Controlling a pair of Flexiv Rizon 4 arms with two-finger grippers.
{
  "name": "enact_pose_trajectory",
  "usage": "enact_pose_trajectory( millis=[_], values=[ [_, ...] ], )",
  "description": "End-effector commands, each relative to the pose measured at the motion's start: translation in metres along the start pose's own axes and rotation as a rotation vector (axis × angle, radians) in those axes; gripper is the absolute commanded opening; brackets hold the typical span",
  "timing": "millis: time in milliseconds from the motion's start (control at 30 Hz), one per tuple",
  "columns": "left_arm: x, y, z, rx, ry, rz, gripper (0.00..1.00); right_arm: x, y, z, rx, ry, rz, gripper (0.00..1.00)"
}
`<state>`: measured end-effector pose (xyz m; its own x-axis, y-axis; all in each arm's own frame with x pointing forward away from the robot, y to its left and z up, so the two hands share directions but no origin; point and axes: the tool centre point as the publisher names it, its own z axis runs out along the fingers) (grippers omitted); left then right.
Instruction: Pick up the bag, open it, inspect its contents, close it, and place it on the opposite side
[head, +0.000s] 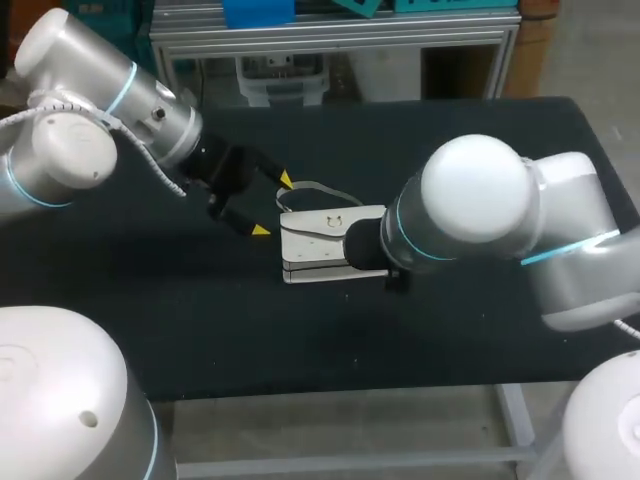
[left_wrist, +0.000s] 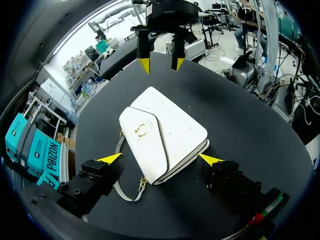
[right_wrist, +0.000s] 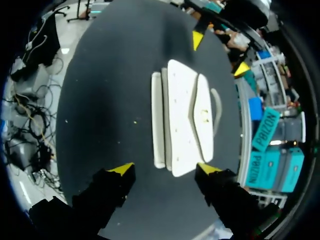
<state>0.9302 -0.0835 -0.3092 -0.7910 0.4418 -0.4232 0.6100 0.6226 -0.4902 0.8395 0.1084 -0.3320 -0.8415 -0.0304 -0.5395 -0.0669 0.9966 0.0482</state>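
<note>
The white bag (head: 320, 245) lies flat near the middle of the black tabletop (head: 200, 320), not yet picked up. Its flap (left_wrist: 145, 142) faces up with the gold clasp (left_wrist: 141, 131) on top. Its thin strap (head: 320, 188) loops out loosely on the tabletop from the flap-side edge. The left pincer (head: 273, 205) sits at one short end of the bag with its fingers spread wide. In its own wrist view the two yellow tips stand either side of that end, one just beside the strap and the other just beside the bag's corner, and neither looks to be touching it. The right pincer (right_wrist: 164, 169) is at the opposite short end. It is hidden under its own arm in the head view, but its wrist view shows it a little less wide, tips flanking the end of the bag and gripping nothing. Each sees the other across the bag: the right pincer (left_wrist: 160, 64) beyond the far end, the left pincer (right_wrist: 220, 54) likewise. Facing each other end to end probably serves the two-handed work to come, one side steadying the body while the other works the flap. The wide spread suits the bag's breadth as it lies. The clasp facing up keeps the opening reachable, though the loose strap by the left fingers could snag.
</note>
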Motion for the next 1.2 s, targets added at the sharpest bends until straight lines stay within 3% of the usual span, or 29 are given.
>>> enact_pose_trajectory(
  millis=[33,167,767,833,900,967,1200],
  values=[
    [-0.005,0.003,0.002,0.009,0.018,0.003,1.00,0.000,-0.006,0.016,-0.025,-0.201,-0.007,0.58],
    [-0.004,0.006,0.003,0.018,0.018,-0.006,1.00,-0.006,-0.005,0.026,-0.041,-0.206,-0.020,0.61],
    [-0.003,0.013,0.012,0.020,0.035,-0.048,1.00,-0.013,-0.001,0.057,-0.073,-0.186,-0.063,0.44],
    [-0.003,0.014,0.013,0.020,0.039,-0.051,1.00,-0.013,-0.002,0.058,-0.074,-0.185,-0.062,0.38],
    [-0.002,0.015,0.015,0.019,0.042,-0.053,1.00,-0.014,-0.002,0.059,-0.076,-0.184,-0.062,0.25],
    [-0.003,0.015,0.015,0.018,0.045,-0.054,1.00,-0.013,-0.001,0.061,-0.077,-0.183,-0.064,0.00],
    [-0.002,0.014,0.019,0.044,0.036,-0.030,1.00,-0.006,0.000,0.065,-0.081,-0.170,-0.067,0.00]
  ],
)
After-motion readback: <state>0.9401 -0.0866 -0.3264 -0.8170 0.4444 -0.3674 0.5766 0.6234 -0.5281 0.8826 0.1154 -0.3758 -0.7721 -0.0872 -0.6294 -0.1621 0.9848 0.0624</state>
